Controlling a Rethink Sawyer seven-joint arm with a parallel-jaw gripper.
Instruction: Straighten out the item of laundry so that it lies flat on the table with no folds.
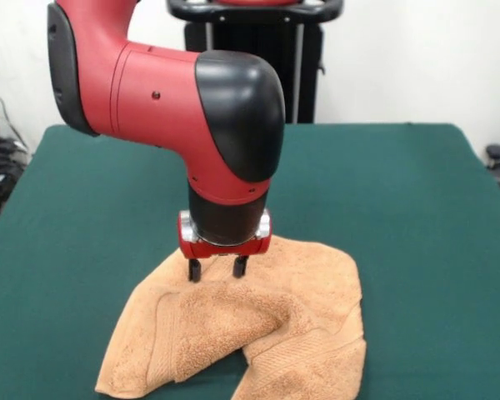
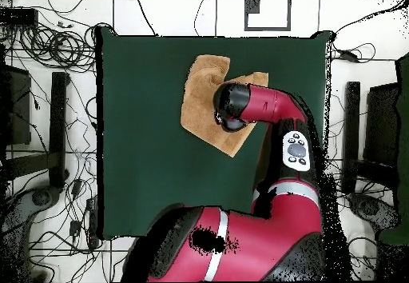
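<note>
The peach terry towel (image 1: 267,333) lies crumpled on the green table (image 1: 400,208), near its front edge. One end is folded over, and ridged folds run across the middle. My gripper (image 1: 217,268) hangs straight down over the towel's far part. Its two fingers (image 1: 195,269) stand apart and open, with their tips at or just above the cloth and nothing between them. In the overhead view the towel (image 2: 200,96) lies at the far middle of the table (image 2: 144,152). The arm's wrist (image 2: 233,107) covers part of it and hides the gripper.
The robot's black pedestal (image 1: 254,58) stands behind the table's far edge. The red arm (image 2: 272,176) reaches across the table's right side in the overhead view. Cables (image 2: 56,48) and dark equipment (image 2: 375,120) lie on the floor around the table.
</note>
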